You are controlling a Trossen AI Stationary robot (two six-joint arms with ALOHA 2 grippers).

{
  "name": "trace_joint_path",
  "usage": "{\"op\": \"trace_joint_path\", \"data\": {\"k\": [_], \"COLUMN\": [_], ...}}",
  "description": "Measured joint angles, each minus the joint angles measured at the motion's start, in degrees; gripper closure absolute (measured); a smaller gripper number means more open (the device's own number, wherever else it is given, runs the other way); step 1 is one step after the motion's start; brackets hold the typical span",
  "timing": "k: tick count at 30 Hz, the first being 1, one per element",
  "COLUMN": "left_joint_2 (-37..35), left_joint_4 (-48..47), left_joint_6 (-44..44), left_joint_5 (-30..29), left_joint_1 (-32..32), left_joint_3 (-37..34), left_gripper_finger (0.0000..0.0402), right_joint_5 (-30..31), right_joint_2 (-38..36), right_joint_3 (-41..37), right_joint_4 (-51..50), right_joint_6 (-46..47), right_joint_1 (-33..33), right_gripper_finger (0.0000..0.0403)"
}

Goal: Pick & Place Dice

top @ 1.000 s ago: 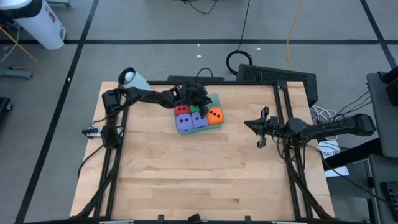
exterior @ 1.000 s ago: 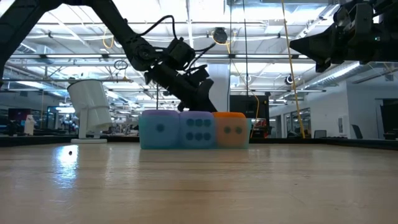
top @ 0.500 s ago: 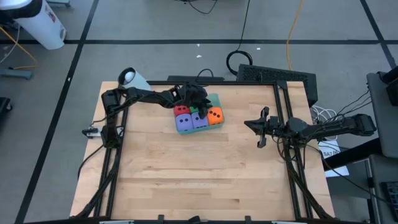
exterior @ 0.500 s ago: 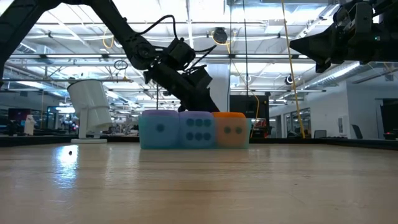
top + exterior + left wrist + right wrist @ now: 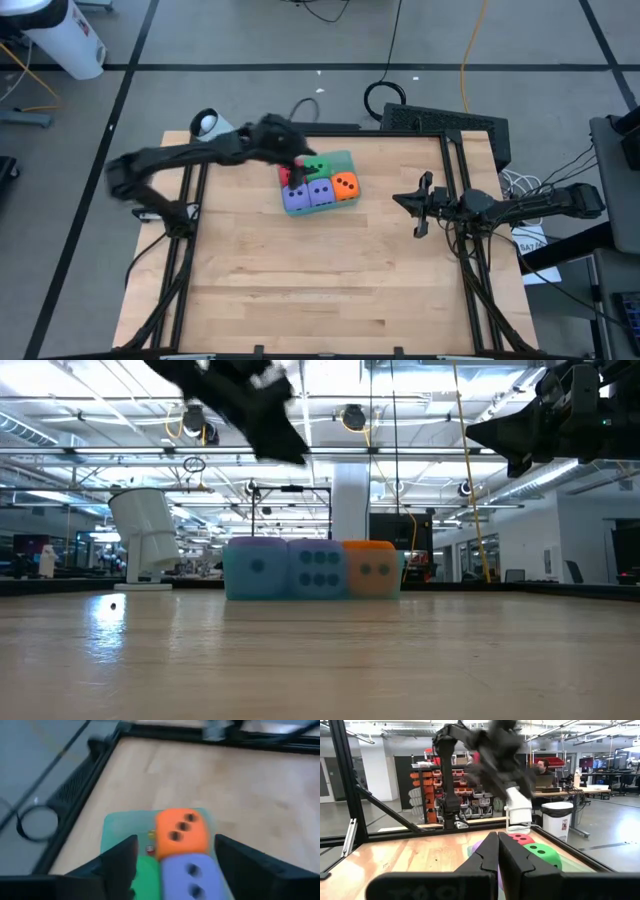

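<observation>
Several dice sit side by side in a clear teal box (image 5: 343,159) at the table's far middle: green (image 5: 317,167), red (image 5: 289,177), orange (image 5: 346,184) and two purple-blue (image 5: 297,199) (image 5: 321,194). My left gripper (image 5: 293,152) (image 5: 176,839) hangs open above and just left of them, touching nothing; its wrist view looks down on the orange die (image 5: 181,832), the green die (image 5: 147,877) and one purple-blue die (image 5: 192,875). My right gripper (image 5: 398,198) (image 5: 497,845) waits shut, raised at the table's right side.
A white cylinder-shaped device (image 5: 207,124) stands at the far left corner. Black frame rails (image 5: 183,250) (image 5: 462,250) run along both sides of the table. The wooden top nearer the front (image 5: 310,280) lies bare.
My left gripper has risen from the dice and drawn back toward the table's far left, most of it in the last half second. The green die, partly covered by it before, now shows more in the box. The dice have stayed in place.
</observation>
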Motion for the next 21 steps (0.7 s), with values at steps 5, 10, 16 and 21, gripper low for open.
{"op": "trace_joint_path", "data": {"k": [5,10,16,21], "left_joint_2": [-18.52,-35.78,-52.8,-60.69], "left_joint_4": [-9.3,-5.43,4.94,13.47], "left_joint_6": [4.46,2.81,1.42,-1.77], "left_joint_5": [-0.76,1.08,1.39,2.52], "left_joint_1": [-2.87,-4.43,-4.16,-1.91], "left_joint_3": [-4.27,-14.81,-32.04,-42.93], "left_gripper_finger": [0.0223,0.0345,0.0388,0.0396], "right_joint_5": [-0.01,0.02,0.19,1.67], "right_joint_2": [0.0,0.0,-0.02,0.03], "right_joint_3": [-0.01,-0.01,0.19,1.97], "right_joint_4": [-0.98,-0.17,0.51,-3.97], "right_joint_6": [0.0,-0.67,1.68,3.17], "right_joint_1": [0.0,0.0,0.0,0.0], "right_gripper_finger": [0.0403,0.0403,0.0403,0.0403]}}
